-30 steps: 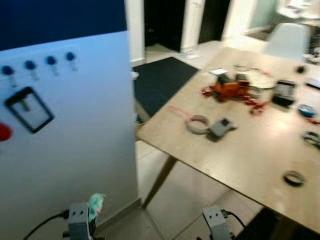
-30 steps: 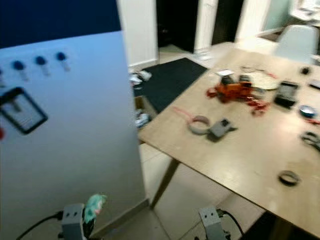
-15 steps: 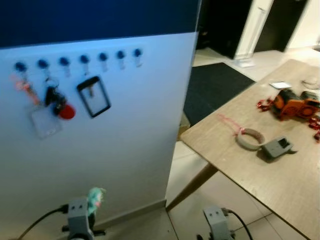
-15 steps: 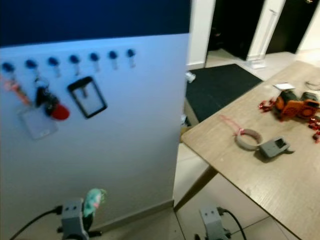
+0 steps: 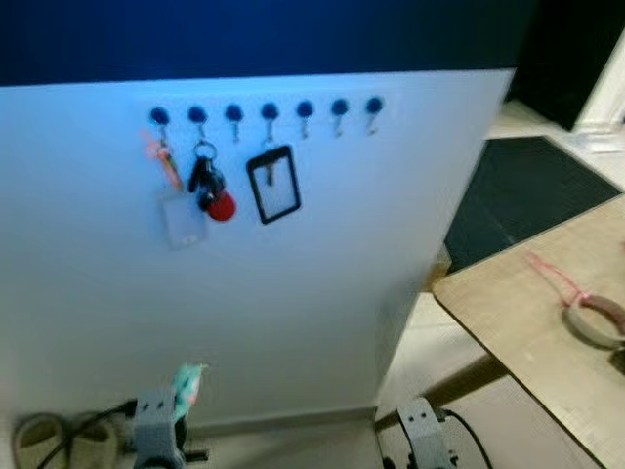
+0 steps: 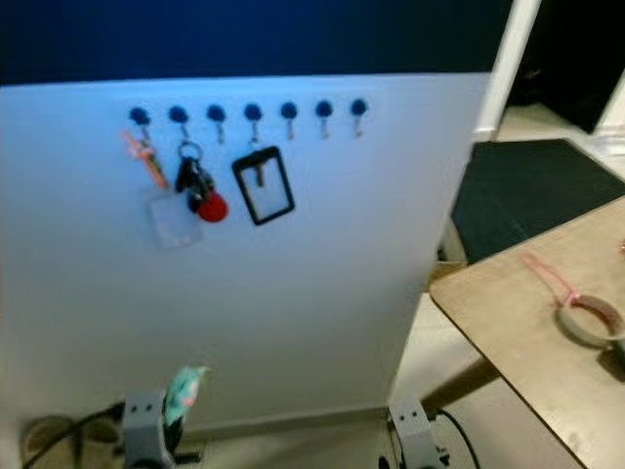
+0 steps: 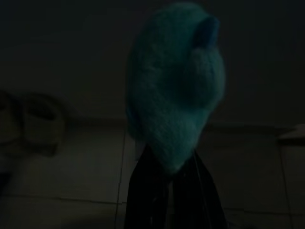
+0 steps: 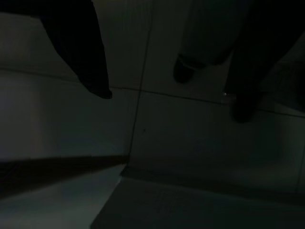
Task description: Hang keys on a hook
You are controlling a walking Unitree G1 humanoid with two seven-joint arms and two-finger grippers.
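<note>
While low near the floor, left claw (image 7: pixel 171 191) grips teal plush keychain (image 7: pixel 174 90); right claw (image 8: pixel 167 100) hangs wide, idle. Blue hooks (image 5: pixel 305 108) sit high along white panel (image 5: pixel 322 293) top edge; three right ones free. Risk: dangling plush hides ring, misses hook.

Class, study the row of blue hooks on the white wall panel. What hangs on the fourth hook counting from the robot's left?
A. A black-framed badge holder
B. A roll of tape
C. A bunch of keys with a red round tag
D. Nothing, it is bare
A: the black-framed badge holder hangs from the fourth hook, while the keys with the red tag hang on the second and the three hooks at the right end are bare.
</note>
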